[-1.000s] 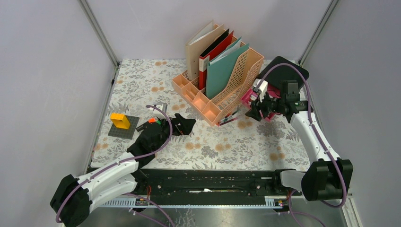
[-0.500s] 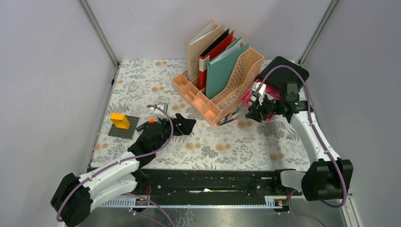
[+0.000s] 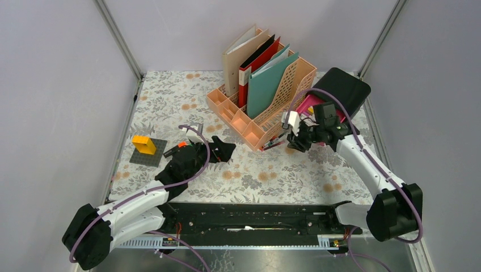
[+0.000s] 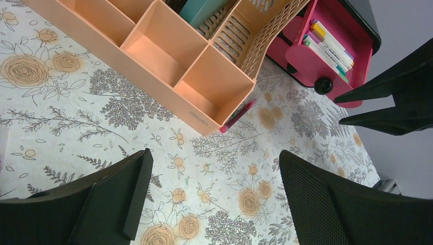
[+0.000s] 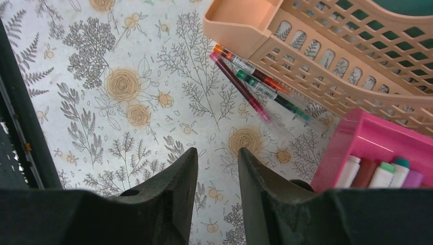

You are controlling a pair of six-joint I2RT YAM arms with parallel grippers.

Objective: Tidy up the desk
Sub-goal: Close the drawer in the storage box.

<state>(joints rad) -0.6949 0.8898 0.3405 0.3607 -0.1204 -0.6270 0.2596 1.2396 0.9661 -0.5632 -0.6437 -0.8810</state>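
Right tool [image 3: 294,140] has shifted slightly beside the pink organizer [image 3: 311,104] — it now hangs over the worktop [image 3: 170,96] next to the pens [image 5: 255,84] at the file rack [image 3: 289,85] corner. Jaws narrower than a second ago — small gap, nothing between. Organizer and black box [image 3: 343,90] more exposed.

This looks like a robotics lab test cell dressed up as an office: bare grey walls [image 3: 57,85] on aluminium posts [image 3: 118,39], with two robot arms [image 3: 368,164] bolted to a black rail [image 3: 249,218]. Just ahead of the right gripper [image 5: 217,153], pens [image 5: 240,84] lie beside a peach file rack [image 5: 352,66] of folders [image 3: 266,85], all on a flower-clothed desk [image 5: 122,87].
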